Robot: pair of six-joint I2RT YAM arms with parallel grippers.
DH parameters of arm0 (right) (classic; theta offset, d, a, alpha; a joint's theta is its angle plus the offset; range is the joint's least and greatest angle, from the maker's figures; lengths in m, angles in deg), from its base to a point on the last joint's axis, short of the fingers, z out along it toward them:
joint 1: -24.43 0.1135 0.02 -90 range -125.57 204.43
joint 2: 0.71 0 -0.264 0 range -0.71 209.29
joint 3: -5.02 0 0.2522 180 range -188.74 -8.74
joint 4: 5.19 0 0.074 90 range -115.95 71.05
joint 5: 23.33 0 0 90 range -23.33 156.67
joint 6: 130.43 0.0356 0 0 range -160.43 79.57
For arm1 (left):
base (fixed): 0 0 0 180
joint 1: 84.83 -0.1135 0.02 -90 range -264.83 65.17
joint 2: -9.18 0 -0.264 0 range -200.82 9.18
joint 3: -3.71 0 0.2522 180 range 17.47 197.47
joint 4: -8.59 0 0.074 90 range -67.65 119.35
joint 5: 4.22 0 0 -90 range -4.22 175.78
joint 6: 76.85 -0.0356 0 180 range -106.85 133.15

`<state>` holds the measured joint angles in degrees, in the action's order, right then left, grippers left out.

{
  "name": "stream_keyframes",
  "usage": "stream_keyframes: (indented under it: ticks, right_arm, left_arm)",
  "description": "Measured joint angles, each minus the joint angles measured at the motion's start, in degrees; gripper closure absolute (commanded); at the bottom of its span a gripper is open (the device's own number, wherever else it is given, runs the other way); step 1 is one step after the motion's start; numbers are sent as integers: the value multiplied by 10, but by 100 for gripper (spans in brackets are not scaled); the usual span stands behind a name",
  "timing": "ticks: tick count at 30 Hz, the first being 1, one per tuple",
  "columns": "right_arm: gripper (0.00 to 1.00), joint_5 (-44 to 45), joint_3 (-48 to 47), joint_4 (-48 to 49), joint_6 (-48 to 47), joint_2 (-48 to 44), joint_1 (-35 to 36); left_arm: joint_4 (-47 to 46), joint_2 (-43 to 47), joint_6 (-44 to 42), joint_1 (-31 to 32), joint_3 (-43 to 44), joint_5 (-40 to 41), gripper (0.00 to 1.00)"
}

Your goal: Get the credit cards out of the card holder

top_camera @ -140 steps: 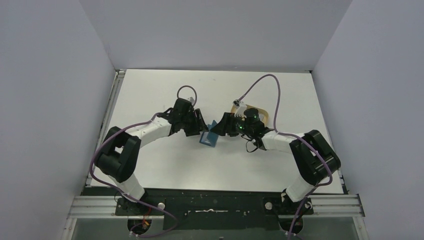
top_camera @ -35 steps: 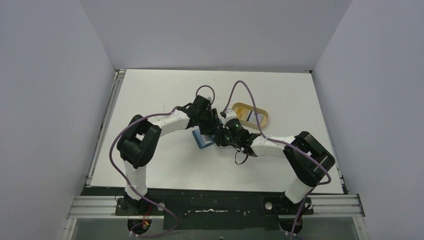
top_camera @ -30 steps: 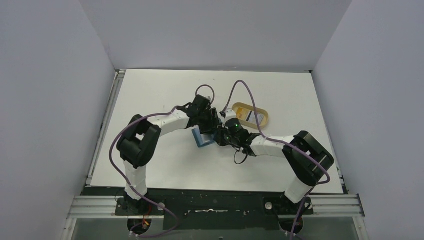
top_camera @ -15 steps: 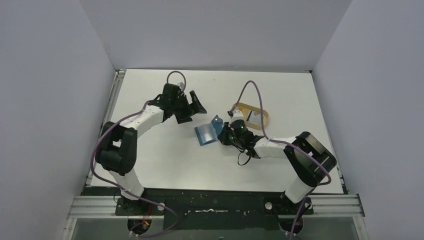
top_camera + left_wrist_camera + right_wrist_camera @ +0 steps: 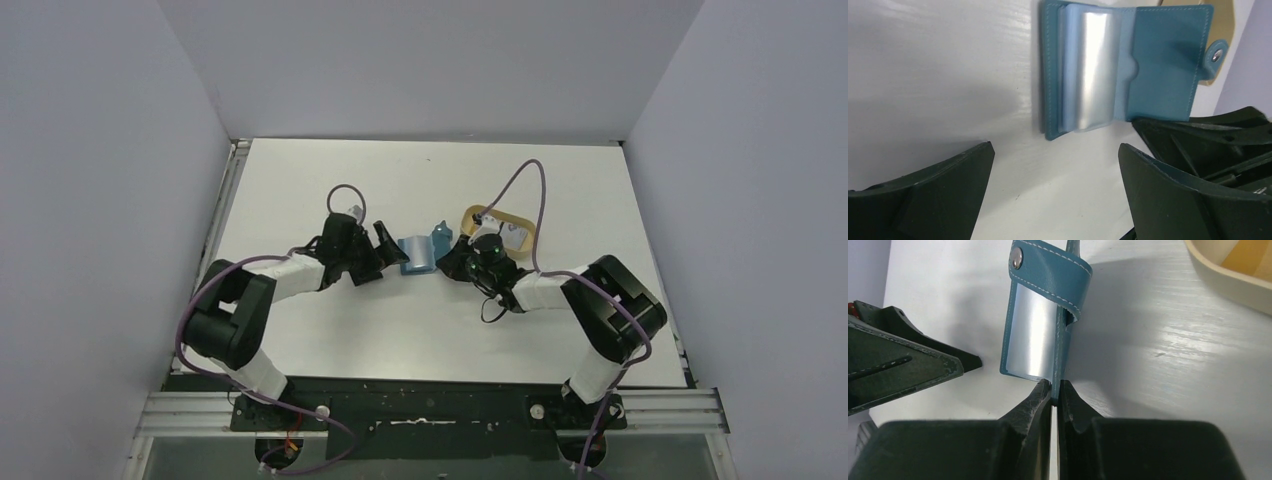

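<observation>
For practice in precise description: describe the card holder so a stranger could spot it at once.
On the white table, look between the left gripper and the tan oval tray. The card holder is the small open wallet there, one edge pinched by the right gripper. It alone is teal, with a snap tab and clear sleeves.

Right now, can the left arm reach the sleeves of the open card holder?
Probably yes. The left fingers are wide open facing the card holder, which lies opened with its clear sleeves toward them, nothing between. The right fingers pinch one cover edge, off to the side.
</observation>
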<state>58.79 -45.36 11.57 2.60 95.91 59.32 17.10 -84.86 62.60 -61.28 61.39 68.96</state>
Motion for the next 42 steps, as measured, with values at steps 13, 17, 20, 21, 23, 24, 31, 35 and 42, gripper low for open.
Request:
stream_keyframes:
  ticks: [13, 17, 20, 21, 23, 24, 31, 35, 42]
  right_arm:
    - [100, -56, 11, 116, 79, 64, 0]
    - [100, -66, 13, 131, 89, 66, 0]
    - [100, -71, 13, 143, 94, 75, 0]
    - [100, -72, 13, 147, 96, 80, 0]
    - [100, -76, 13, 154, 101, 89, 0]
    - [100, -78, 13, 158, 102, 92, 0]
    - [100, -87, 13, 166, 104, 92, 0]
    - [100, -90, 14, 169, 106, 92, 0]
    - [100, -92, 18, 175, 108, 92, -1]
  left_arm:
    - [-227, -62, 124, 3, -40, 16, 4]
    - [-301, -86, 165, 3, -53, 10, 7]
    - [-356, -103, 199, 3, -67, 2, 10]
    - [-372, -107, 210, 3, -71, 1, 10]
    - [-389, -109, 225, 3, -81, 0, 12]
    - [-394, -109, 230, 3, -85, 0, 13]
    - [-375, -68, 232, -2, -124, 22, 26]
    - [-364, -54, 228, -8, -140, 42, 34]
    - [-362, -48, 227, -8, -155, 69, 54]
